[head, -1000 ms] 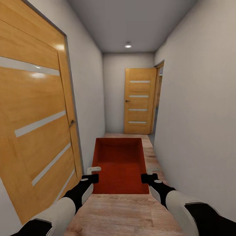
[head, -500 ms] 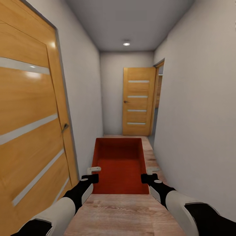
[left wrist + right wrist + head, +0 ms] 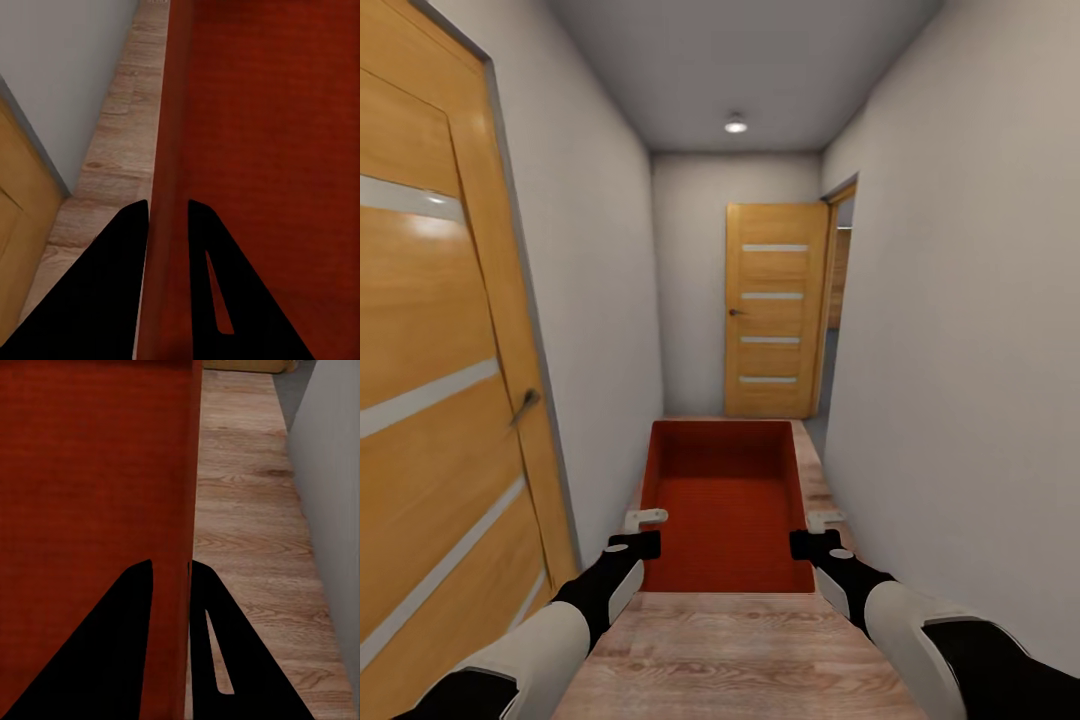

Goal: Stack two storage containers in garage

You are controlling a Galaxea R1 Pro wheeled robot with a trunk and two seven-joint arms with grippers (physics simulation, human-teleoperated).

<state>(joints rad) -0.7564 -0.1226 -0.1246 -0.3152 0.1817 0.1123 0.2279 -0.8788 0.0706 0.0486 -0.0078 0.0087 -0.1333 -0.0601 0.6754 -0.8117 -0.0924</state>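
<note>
I hold one orange-red open-topped storage container [image 3: 725, 510] out in front of me, above a light wood plank floor [image 3: 750, 650] in a narrow hallway. My left gripper [image 3: 645, 531] is shut on its left wall and my right gripper [image 3: 815, 531] on its right wall. The left wrist view has that gripper [image 3: 166, 206] pinching the container's wall [image 3: 262, 150], one finger inside and one outside. From the right wrist, the right gripper [image 3: 171, 564] clamps the opposite wall of the container [image 3: 90, 472] the same way. The container is empty.
A wooden door [image 3: 430, 400] with pale stripes lines the left wall close by. Another like it [image 3: 772, 310] stands at the hallway's far end, with an open doorway [image 3: 840, 300] beside it on the right. Pale grey walls [image 3: 960, 350] close in on both sides.
The whole view has shifted: I have rolled forward along the hallway and the left door slides out of frame. The container and both grippers keep their places relative to me.
</note>
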